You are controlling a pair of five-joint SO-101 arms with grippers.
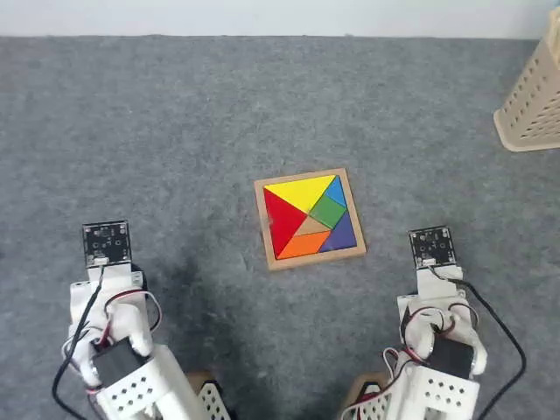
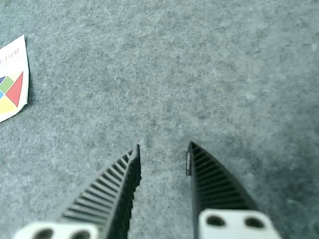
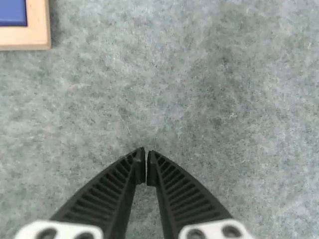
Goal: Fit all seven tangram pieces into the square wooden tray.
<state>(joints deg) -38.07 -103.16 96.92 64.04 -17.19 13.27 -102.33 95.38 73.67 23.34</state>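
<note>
Step in hand: looks like the finish. Square wooden tray (image 1: pixel 262 219) sits mid-desk, between the two arms and a little farther out, turned slightly askew

Seven pieces counted inside: yellow triangle (image 1: pixel 302 192) at the far side, red triangle (image 1: pixel 280 223) at the left, blue piece (image 1: pixel 337 191) in the far right corner, green square (image 1: pixel 327 211), tan triangle (image 1: pixel 311 227) at centre, orange piece (image 1: pixel 304 244) along the near edge, purple triangle (image 1: pixel 343 234) near right. They lie flush with no gap visible, and no loose piece lies on the grey desk (image 1: pixel 175 131)

Judgement: fitting appears done. The next move calls for nothing more than keeping both arms off the tray, with perhaps a check that every piece sits flat

Left pincer (image 2: pixel 163 147): moderately parted, empty, over bare desk, well left of the tray

Right pincer (image 3: pixel 145 150): tips closed together, holding nothing, over bare desk just near-right of the tray's corner

Beige slotted basket (image 1: pixel 534 96) stands at the far right, apart from the work
</note>
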